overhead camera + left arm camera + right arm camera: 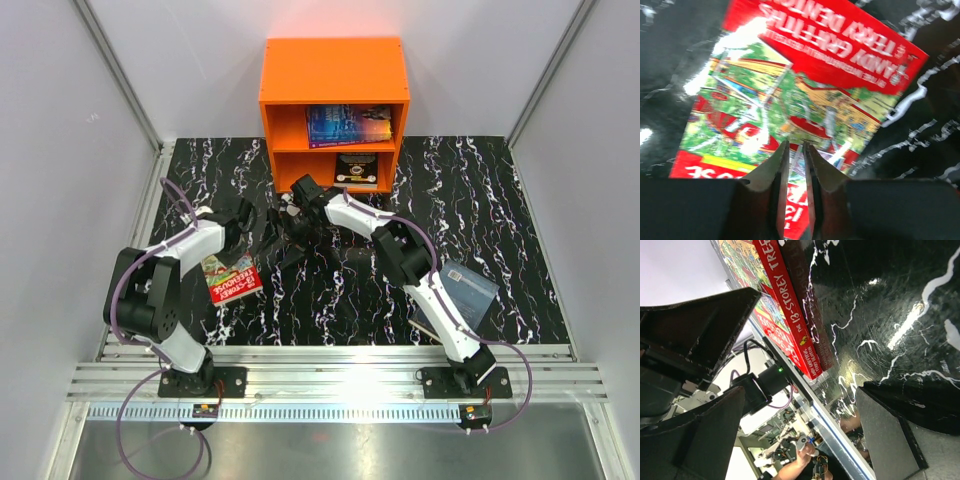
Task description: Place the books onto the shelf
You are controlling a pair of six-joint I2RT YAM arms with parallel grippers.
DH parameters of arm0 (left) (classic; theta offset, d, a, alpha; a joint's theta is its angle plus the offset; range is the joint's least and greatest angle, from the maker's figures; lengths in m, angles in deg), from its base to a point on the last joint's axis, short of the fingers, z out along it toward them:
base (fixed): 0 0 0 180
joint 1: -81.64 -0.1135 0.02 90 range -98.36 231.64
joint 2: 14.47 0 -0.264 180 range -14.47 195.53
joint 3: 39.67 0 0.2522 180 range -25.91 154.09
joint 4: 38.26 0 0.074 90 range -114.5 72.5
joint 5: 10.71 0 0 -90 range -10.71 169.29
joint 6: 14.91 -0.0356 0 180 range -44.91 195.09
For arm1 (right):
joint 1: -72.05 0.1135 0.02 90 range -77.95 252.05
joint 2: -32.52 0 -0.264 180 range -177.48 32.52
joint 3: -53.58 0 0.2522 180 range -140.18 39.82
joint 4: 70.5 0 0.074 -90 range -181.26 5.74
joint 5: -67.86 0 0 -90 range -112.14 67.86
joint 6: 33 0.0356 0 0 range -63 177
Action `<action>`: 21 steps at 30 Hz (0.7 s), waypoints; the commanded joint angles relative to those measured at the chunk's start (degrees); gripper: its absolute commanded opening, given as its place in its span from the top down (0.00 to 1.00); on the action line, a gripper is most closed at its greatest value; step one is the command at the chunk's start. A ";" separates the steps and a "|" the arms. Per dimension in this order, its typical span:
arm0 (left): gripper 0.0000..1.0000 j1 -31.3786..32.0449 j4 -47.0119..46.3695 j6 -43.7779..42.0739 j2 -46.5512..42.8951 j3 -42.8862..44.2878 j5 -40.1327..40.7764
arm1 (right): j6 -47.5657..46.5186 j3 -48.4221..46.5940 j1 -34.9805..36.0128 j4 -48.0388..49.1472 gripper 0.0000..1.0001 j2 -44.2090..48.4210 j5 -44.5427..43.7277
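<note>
The orange shelf (335, 75) stands at the back. A blue book with a sunset cover (348, 125) lies in its upper compartment. A black book with gold ornament (357, 170) is in the lower one. The red-green book (232, 278) (805, 90) lies flat at the left, its spine (785, 305) in the right wrist view. A dark blue-grey book (468, 288) lies at the right. My left gripper (243, 222) (796, 146) hangs over the red-green cover, jaws drawn to a narrow slit with nothing seen between. My right gripper (288, 225) (800, 390) stands wide open beside it, low over the table.
The black marbled table top (500, 200) carries everything. White walls close in the left, right and back. A metal rail (340, 375) runs along the near edge by the arm bases. The two grippers are close together in front of the shelf.
</note>
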 commanded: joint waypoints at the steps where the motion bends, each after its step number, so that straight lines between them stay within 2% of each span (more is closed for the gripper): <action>1: 0.76 0.35 -2.11 -1.67 -0.31 1.18 -2.36 | -0.98 1.47 0.16 -0.08 0.00 -2.71 -0.74; 2: 0.71 0.35 -1.14 -2.45 -0.92 1.18 -2.19 | -1.08 2.17 0.07 0.09 0.00 -2.45 -0.66; 5: 0.38 0.44 5.43 -3.77 -3.64 2.50 1.67 | -1.51 6.56 0.07 1.93 0.00 -0.08 -1.09; 6: 0.22 0.26 6.16 -4.13 -5.39 1.80 2.46 | -1.69 7.53 0.16 2.20 0.00 1.24 -1.18; 8: 0.13 -1.40 4.16 -5.44 -6.90 -0.74 0.90 | -2.57 10.43 0.07 2.29 0.00 2.56 -1.53; 13: 0.12 -8.51 -10.16 -7.21 -10.60 -13.65 -9.73 | -6.07 16.75 -0.80 0.27 0.01 7.39 -2.32; 15: 0.12 -9.58 -11.24 -6.86 -9.37 -13.76 -8.35 | -7.49 18.87 -1.24 -1.04 0.01 10.11 -2.85; 17: 0.20 -11.33 -10.54 -6.77 -7.36 -11.92 -8.07 | -9.24 22.38 -1.77 -1.58 0.01 12.14 -3.20; 21: 0.22 -14.32 -12.38 -7.64 -3.49 -8.49 -9.21 | -10.39 29.32 -2.39 -1.41 0.01 17.76 -3.21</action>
